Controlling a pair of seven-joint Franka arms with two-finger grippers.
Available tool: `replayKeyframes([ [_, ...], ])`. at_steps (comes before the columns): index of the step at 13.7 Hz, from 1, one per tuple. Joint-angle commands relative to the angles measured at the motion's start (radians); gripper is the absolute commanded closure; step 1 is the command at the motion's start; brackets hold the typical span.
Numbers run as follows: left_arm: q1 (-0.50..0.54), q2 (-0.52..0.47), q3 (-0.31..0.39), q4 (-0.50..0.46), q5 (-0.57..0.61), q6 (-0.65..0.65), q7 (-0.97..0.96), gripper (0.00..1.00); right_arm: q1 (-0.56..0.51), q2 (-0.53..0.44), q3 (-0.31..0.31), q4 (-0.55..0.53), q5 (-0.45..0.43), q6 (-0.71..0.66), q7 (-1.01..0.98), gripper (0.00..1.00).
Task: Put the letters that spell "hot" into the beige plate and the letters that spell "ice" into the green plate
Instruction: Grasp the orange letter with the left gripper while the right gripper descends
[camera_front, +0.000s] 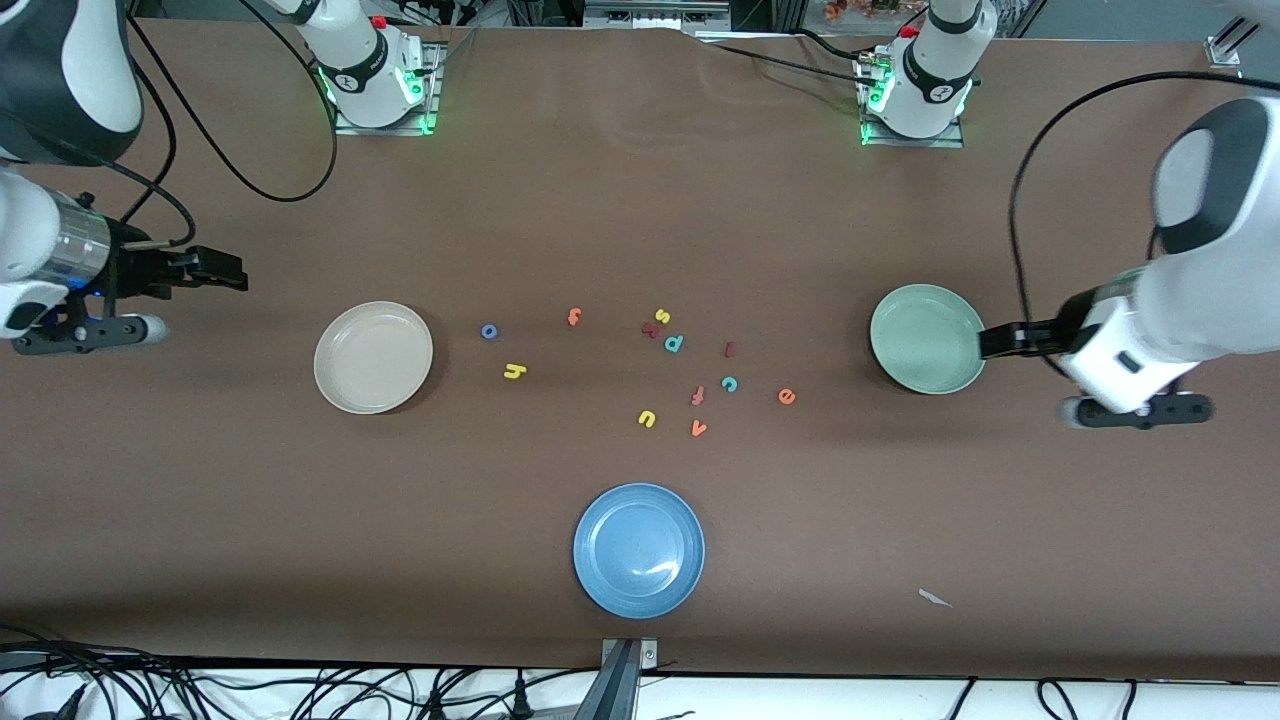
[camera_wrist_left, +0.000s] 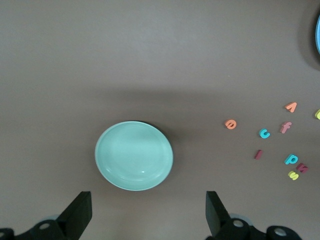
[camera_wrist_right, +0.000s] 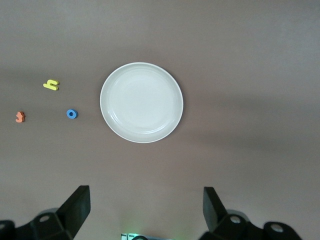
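The letters h (camera_front: 514, 371), o (camera_front: 489, 331), t (camera_front: 574, 317), i (camera_front: 729, 349), c (camera_front: 730, 384) and e (camera_front: 787, 397) lie loose between the empty beige plate (camera_front: 340, 385) and green plate (camera_front: 900, 372). Probably light, soft foam, they are best pinched across their edges. The left gripper (camera_wrist_left: 145, 215) and right gripper (camera_wrist_right: 145, 212) are held wide, empty.

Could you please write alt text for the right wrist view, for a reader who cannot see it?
A beige plate sits empty on a brown table, framed by the open right gripper hanging above. Beside the plate lie three small letters: a blue o, a yellow h and an orange t.
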Motion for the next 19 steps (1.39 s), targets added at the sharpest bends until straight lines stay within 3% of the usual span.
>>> replayKeyframes([
  [1,-0.049,0.037,0.01,-0.039,-0.065,0.092,-0.134,0.0,0.001,-0.009,0.045,-0.023,0.033,0.054,-0.009,0.0],
  [4,-0.126,0.04,0.01,-0.187,-0.072,0.307,-0.262,0.0,0.0,-0.006,0.108,-0.084,0.055,0.169,0.03,0.0],
  [8,-0.169,0.065,0.01,-0.355,-0.066,0.535,-0.277,0.0,0.001,0.025,0.237,-0.207,0.038,0.379,0.177,0.0],
  [11,-0.187,0.134,0.01,-0.364,-0.066,0.576,-0.279,0.0,0.001,0.044,0.324,-0.297,0.03,0.488,0.273,0.0],
  [13,-0.207,0.172,0.01,-0.364,-0.066,0.596,-0.279,0.0,0.012,0.07,0.346,-0.34,0.009,0.535,0.331,0.0],
  [16,-0.23,0.21,0.01,-0.364,-0.069,0.646,-0.286,0.0,0.047,0.121,0.383,-0.408,-0.102,0.662,0.452,0.0],
  [19,-0.252,0.25,0.01,-0.364,-0.067,0.672,-0.288,0.06,0.046,0.132,0.384,-0.48,-0.106,0.778,0.452,0.0],
])
